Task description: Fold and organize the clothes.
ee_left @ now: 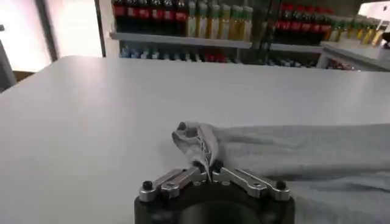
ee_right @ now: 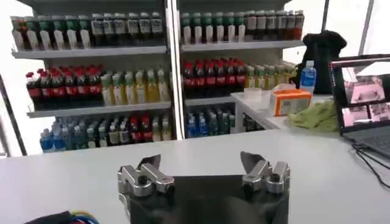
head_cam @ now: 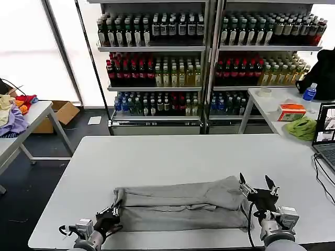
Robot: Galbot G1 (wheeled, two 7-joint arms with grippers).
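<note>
Partly hidden, left claw (ee_left: 209,172) pinches the shirt (head_cam: 178,204) edge.

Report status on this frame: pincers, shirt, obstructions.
Left pincer shut on shirt at its left edge. Right pincer open, empty, at shirt's right end. Shirt folded into long strip on table. Nothing in the way.

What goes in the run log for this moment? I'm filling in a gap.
left claw shut on grey shirt left end | right claw open at the right end | shirt lies in a folded strip on white table
</note>
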